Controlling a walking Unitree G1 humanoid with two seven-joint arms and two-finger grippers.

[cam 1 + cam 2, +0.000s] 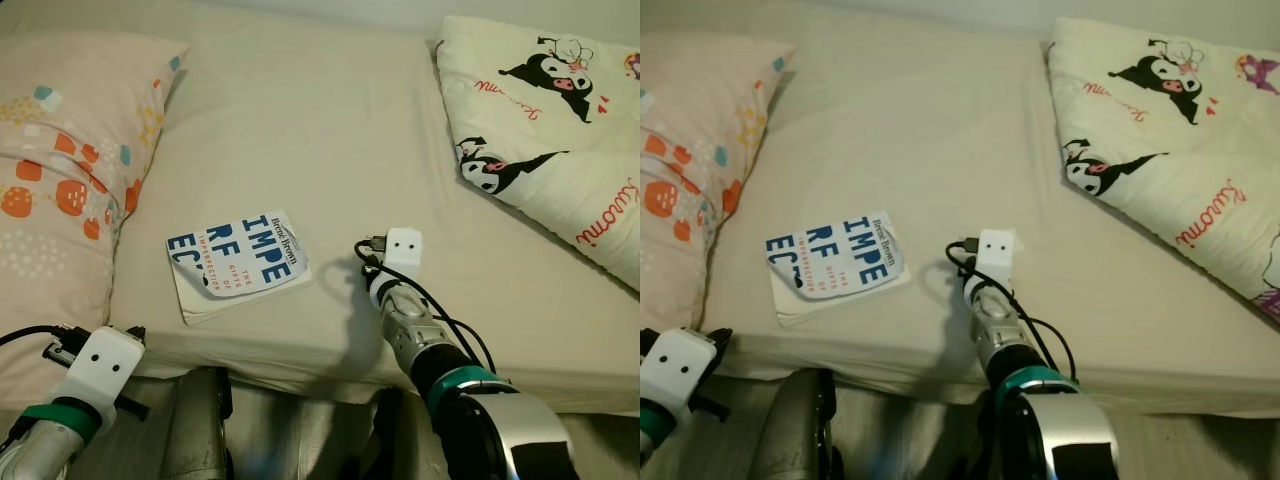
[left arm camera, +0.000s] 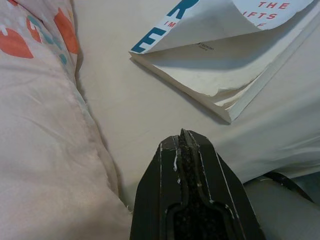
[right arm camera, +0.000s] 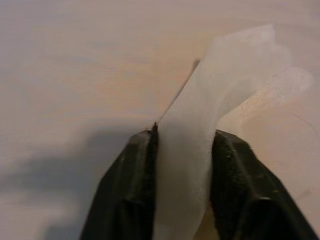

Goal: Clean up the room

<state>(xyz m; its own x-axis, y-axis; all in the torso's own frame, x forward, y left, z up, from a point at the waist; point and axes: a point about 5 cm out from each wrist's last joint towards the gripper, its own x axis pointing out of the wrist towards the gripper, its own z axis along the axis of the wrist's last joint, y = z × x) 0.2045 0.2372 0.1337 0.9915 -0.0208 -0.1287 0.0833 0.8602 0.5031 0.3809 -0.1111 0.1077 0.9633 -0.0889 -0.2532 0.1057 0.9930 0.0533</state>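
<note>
A paperback book with blue letters on a white cover lies on the beige bed, its front cover curling up. My right gripper is over the sheet just right of the book and is shut on a thin white scrap of tissue, which sticks out past the fingertips. Its wrist hides the fingers in the eye views. My left gripper is shut with nothing in it, raised over the bed's front left edge between the pillow and the book's near corner.
A pink pillow with orange patches lies along the bed's left side. A white blanket printed with cartoon figures covers the right side. Below the mattress front edge is a dark gap.
</note>
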